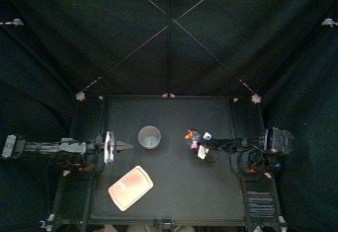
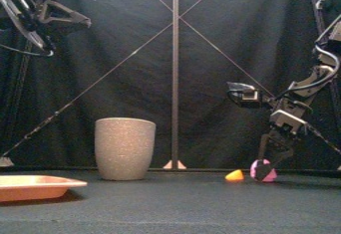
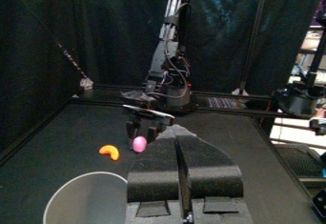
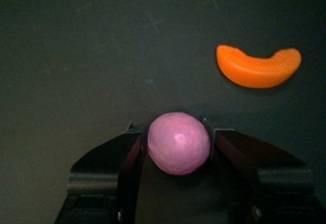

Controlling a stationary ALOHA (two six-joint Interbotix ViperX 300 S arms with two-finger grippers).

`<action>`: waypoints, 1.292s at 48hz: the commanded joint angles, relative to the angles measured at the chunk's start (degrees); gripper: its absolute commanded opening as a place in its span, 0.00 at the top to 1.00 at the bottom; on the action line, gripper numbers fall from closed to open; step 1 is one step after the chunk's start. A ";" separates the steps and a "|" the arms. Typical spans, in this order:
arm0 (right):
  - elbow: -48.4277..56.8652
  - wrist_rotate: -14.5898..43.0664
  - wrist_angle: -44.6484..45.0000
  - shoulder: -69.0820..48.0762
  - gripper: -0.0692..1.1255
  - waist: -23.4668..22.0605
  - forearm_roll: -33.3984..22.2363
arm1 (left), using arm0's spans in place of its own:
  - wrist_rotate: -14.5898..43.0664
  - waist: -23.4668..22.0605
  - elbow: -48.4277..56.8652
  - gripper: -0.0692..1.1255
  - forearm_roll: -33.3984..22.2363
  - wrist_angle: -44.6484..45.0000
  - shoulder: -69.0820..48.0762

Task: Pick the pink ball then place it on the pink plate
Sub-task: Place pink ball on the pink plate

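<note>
The pink ball (image 4: 178,142) sits between the two jaws of my right gripper (image 4: 178,150), which press on both of its sides. In the front view the pink ball (image 2: 264,170) is low, at or just above the table, right of the middle. My right gripper (image 1: 201,147) is right of centre in the top view. The pink plate (image 1: 130,188) lies flat near the front left, also seen as the pink plate (image 2: 34,186). My left gripper (image 3: 178,166) rests at the left side, jaws together, holding nothing.
An orange crescent toy (image 4: 257,66) lies on the table close beside the ball, also the orange toy (image 2: 234,175). A tall grey speckled cup (image 2: 124,148) stands upright at mid-table, between the plate and the ball.
</note>
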 commanded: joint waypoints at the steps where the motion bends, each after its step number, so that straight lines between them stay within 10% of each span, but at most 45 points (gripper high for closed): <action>1: -3.43 -0.09 0.44 -0.97 0.34 3.08 0.44 | -0.18 0.09 -0.62 0.96 -0.18 -0.53 0.35; 25: -35.51 -0.18 1.05 18.54 0.34 23.55 1.41 | -0.09 0.09 -0.09 0.96 -0.62 -0.62 0.35; 62: -71.81 -0.35 10.55 42.71 0.28 25.14 -0.26 | -0.09 0.09 0.62 0.96 -1.76 -0.62 0.35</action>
